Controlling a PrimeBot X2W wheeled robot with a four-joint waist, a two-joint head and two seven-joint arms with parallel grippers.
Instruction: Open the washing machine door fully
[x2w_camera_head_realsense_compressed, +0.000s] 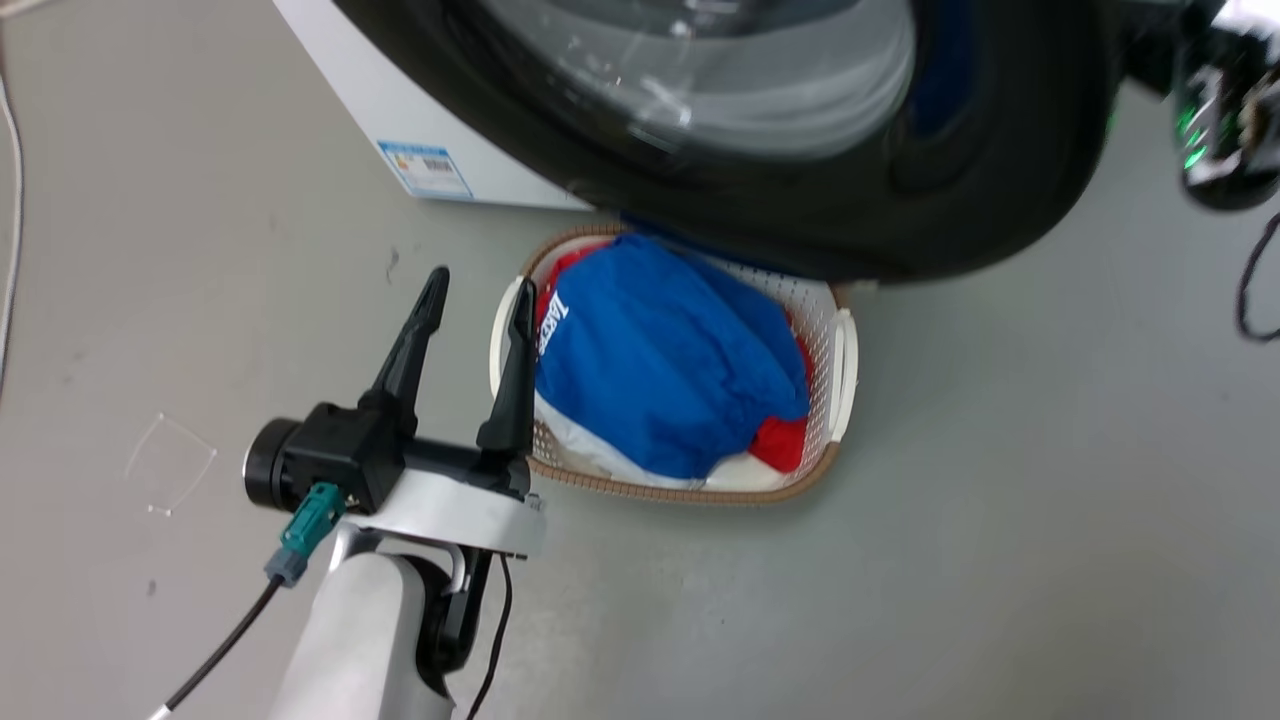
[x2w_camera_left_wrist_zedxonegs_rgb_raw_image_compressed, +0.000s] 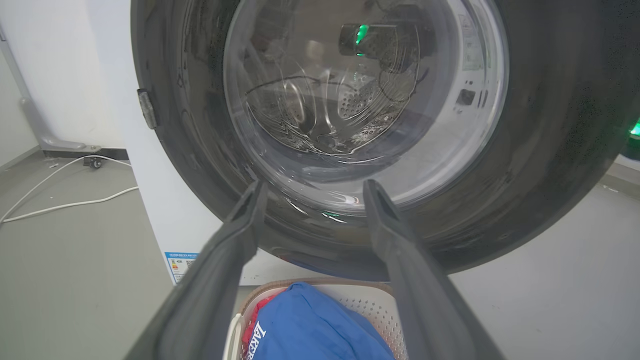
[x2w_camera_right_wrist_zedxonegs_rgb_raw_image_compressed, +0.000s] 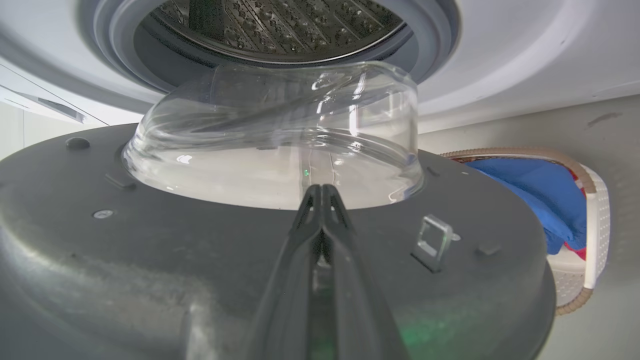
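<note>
door: large round glossy black washing machine door (x2w_camera_right_wrist_zedxonegs_rgb_raw_image_compressed: 150, 260) partway open, full swing remaining | right gripper (x2w_camera_right_wrist_zedxonegs_rgb_raw_image_compressed: 320, 190): clenched, empty, door's inner face at fingertips | left gripper (x2w_camera_head_realsense_compressed: 481, 282): spread, empty, door's outer face just ahead

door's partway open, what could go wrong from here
1. The right tool is shut, tips at the inner face of the washing machine door beside the glass bowl; with no grip, a push may slide off.
2. The left tool is open, facing the door's outer side, so a wider swing might strike it.
3. The door overhangs the laundry basket and may brush the piled clothes.
</note>
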